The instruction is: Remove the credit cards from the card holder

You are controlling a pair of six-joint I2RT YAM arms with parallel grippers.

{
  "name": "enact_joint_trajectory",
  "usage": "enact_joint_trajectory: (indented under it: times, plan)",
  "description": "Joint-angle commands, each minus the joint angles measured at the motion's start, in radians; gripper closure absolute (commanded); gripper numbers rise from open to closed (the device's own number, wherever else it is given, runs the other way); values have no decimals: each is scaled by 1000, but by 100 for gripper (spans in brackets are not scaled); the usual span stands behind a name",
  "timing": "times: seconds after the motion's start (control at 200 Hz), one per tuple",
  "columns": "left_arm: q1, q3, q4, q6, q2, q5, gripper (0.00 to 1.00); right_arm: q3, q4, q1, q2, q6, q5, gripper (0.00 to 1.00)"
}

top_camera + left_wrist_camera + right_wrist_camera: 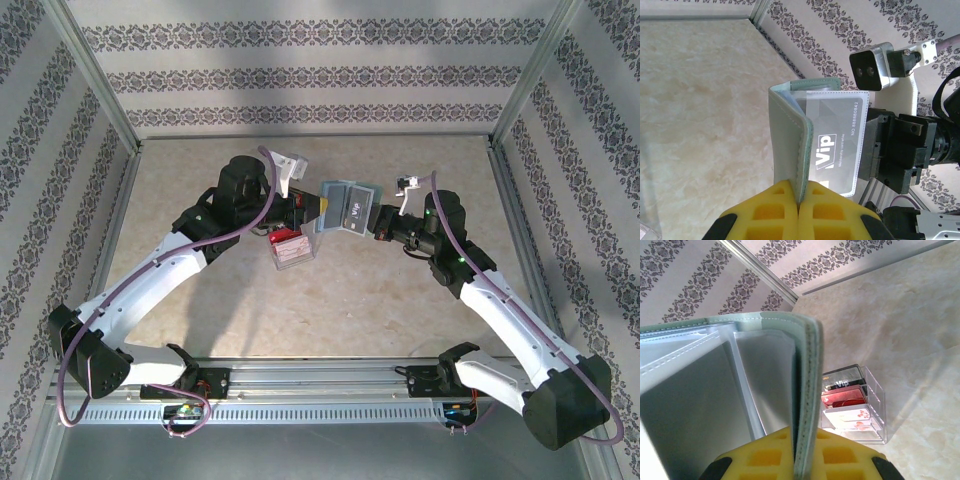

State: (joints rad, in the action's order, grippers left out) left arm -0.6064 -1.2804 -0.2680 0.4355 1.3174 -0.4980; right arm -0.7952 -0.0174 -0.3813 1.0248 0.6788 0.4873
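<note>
Left gripper [800, 197] is clenching its yellow pads [772, 212] on the lower edge of one panel of the pale teal card holder [787, 135], and I am seeing no gap between pads and panel. Right gripper [802, 445] is doing the same on the opposite panel, its yellow pads [765, 455] pressing the soft edge from both sides. Between them the card holder [348, 205] is hanging spread open, and from the wrist views it is looking lifted off the table. One dark grey credit card [837, 135] marked "Vip" is sitting in a clear slot on the inside of the holder, not yet pulled out.

Below, I am looking at a beige marbled table [330, 310]. Just beside the left gripper [308, 210] a clear tray [855, 407] is standing on it, holding a dark card, a red one and pale ones. Walls [320, 70] with striped floral paper and metal frame posts [95, 75] are closing in the space.

Both arms are reaching forward from their bases at the near edge, with the left arm [180, 260] and the right arm [500, 300] bending inward so that the right gripper [378, 222] is facing the left across the holder.
</note>
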Motion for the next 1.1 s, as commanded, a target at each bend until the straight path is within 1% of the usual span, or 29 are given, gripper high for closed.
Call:
enact_joint_trajectory:
  times: [0.0, 0.814, 0.959, 1.094]
  plan:
    - [10, 5, 51, 19, -33, -33, 100, -2, -1, 19, -24, 7, -15, 94]
    - [13, 17, 70, 33, -29, -40, 100, -25, 42, 21, -32, 1, -24, 94]
    - [13, 47, 95, 68, -34, -35, 100, -21, 79, 20, -45, -5, -39, 90]
    - [13, 116, 143, 132, -45, -38, 100, 4, 113, 19, -64, -3, -50, 90]
